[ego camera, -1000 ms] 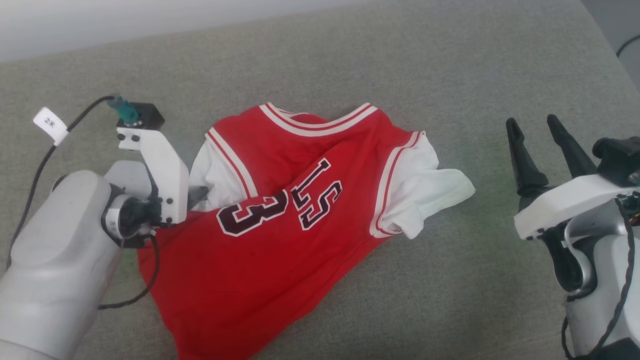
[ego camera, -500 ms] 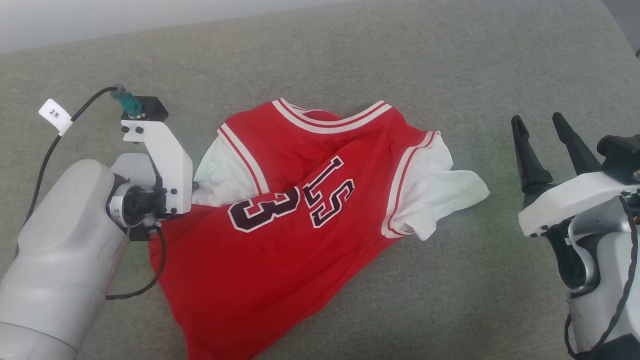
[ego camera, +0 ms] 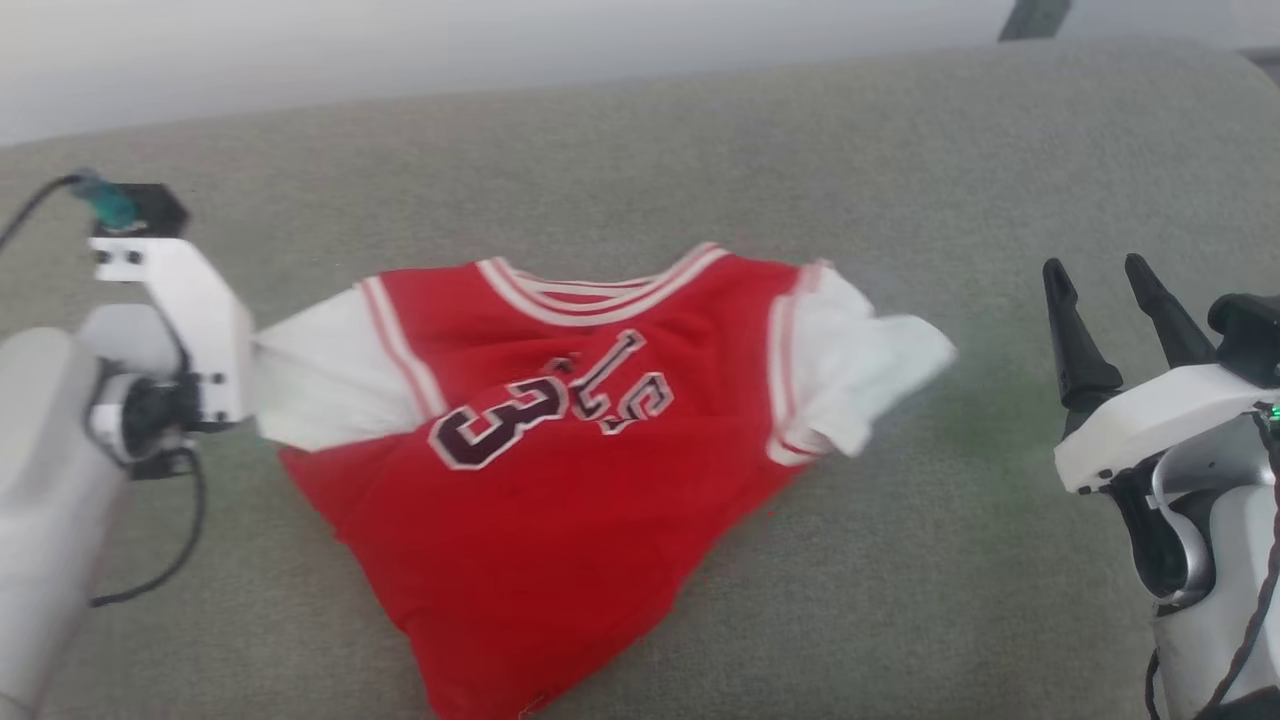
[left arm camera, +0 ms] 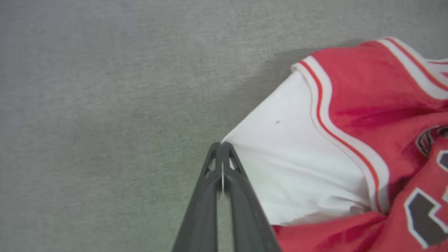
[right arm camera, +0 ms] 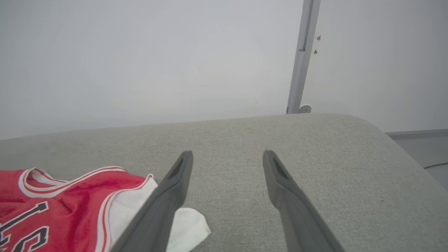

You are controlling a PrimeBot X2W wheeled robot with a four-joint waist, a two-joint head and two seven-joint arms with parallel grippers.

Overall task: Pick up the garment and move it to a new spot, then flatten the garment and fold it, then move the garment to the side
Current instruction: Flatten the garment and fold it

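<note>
— Where do we have our left tool (left arm camera: 222,145)?
— Pinched shut on a white sleeve (ego camera: 310,375) of the red jersey (ego camera: 540,480), which lies number-up on the grey fabric surface (ego camera: 900,600).
— And our right tool (ego camera: 1095,268)?
— Spread wide, empty, near the other sleeve (ego camera: 870,370) without touching it.

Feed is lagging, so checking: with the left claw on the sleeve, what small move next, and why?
Probably open the left claw to let go of the garment. It is shut on the tip of the white sleeve, drawn taut toward it, while the rest of it lies on the grey cushion. The right claw stands open, apart from the cloth.
</note>
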